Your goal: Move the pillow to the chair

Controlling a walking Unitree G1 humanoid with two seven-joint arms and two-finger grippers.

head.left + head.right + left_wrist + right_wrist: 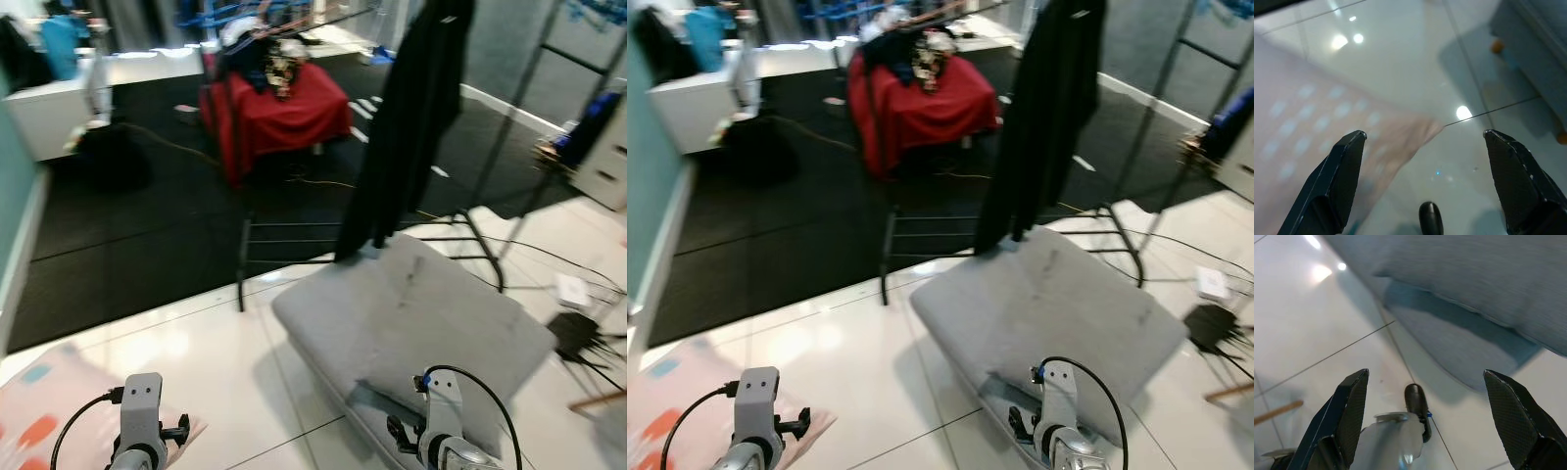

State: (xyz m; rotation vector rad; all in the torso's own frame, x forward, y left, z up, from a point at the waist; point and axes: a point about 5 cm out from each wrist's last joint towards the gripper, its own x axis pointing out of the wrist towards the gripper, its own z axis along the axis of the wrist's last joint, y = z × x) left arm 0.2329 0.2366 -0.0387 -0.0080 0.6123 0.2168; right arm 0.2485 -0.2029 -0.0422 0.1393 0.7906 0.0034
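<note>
Hovering wide open and empty, the left gripper [1425, 147] hangs above the pillow [59, 416] — pink, dotted, flat on the floor, left of the grey chair [421, 323]. The right gripper [1425, 382], equally spread, holds nothing. Soft, light, floppy — probably best pinched at its near corner.

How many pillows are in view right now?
1. A pale pink patterned pillow lies on the white tiled floor at the robot's left, under the open left claw. The grey upholstered chair holds none; others could be outside the frame.
</note>
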